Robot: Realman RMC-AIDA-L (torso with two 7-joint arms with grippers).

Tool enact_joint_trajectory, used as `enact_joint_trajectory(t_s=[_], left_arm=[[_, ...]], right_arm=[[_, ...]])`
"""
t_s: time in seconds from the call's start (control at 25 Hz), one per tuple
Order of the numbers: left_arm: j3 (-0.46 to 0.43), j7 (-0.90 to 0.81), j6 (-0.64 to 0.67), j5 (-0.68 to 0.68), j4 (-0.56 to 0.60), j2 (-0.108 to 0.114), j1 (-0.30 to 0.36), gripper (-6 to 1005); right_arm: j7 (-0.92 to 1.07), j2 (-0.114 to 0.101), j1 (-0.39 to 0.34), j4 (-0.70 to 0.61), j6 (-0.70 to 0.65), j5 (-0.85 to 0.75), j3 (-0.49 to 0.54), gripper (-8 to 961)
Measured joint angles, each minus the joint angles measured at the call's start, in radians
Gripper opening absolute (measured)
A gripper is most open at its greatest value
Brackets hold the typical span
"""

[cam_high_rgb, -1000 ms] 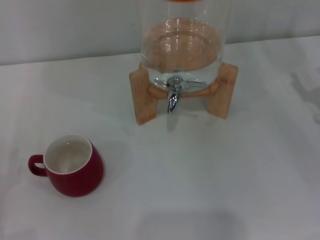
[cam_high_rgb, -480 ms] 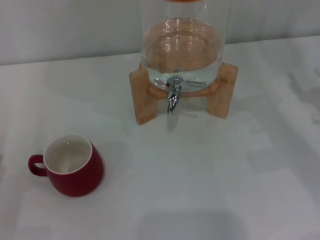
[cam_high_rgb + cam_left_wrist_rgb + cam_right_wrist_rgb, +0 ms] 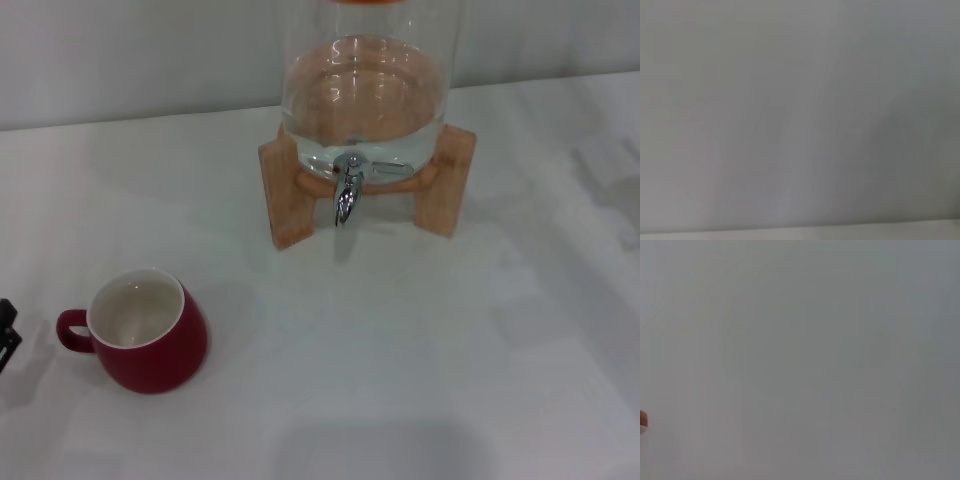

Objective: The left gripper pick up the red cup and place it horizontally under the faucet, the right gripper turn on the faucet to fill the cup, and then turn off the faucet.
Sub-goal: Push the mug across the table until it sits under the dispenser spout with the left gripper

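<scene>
A plain white table [image 3: 420, 380] runs back to a pale wall. At its near left edge only a black tip of the left gripper [image 3: 6, 335] shows; whether its fingers are spread or closed cannot be told, and it holds nothing. Just beside it, toward the table's middle, stands the red cup [image 3: 145, 332], upright, its handle turned toward that gripper. Well beyond the cup, farther back and across, the faucet [image 3: 347, 192] hangs from the glass dispenser [image 3: 365, 95] on its wooden stand [image 3: 290, 195]. The right gripper is out of sight, so the left arm is nearer.
</scene>
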Motion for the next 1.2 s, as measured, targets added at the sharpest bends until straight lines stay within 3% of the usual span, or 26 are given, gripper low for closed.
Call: enact_joint_trajectory(t_s=[1.2], left_arm=[[0.008, 0.025, 0.0, 0.087, 0.005, -0.016, 0.0, 872]], right_arm=[[0.001, 0.0, -0.003, 0.018, -0.008, 0.0, -0.001, 833]])
